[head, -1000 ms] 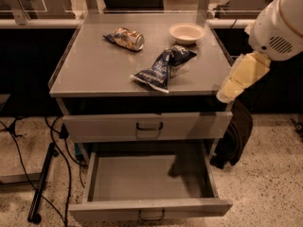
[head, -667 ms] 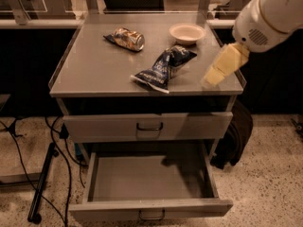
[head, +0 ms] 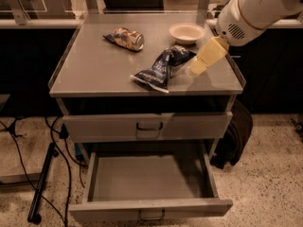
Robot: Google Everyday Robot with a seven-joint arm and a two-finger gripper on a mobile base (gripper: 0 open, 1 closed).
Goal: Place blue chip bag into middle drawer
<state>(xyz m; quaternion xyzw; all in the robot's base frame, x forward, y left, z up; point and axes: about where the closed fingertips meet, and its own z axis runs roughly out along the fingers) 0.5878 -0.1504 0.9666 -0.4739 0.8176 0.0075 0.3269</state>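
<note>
Cabinet top (head: pixel 94 74): grey, flat. Middle drawer (head: pixel 147 176): pulled open, low front. Gripper (head: pixel 201 65): over top's right side, just beside bag; open or closed, can't tell. Blue chip bag (head: pixel 161 67): lying on top, centre-right. White bowl (head: pixel 187 32), gold can (head: pixel 125 38): further back.

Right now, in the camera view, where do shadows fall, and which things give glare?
Camera view: the blue chip bag and the gold can show bright glints; deep shadow fills the gap under the table top; the middle drawer is darkest at its back; the gripper, just right of the bag above the table top, is well lit.
</note>
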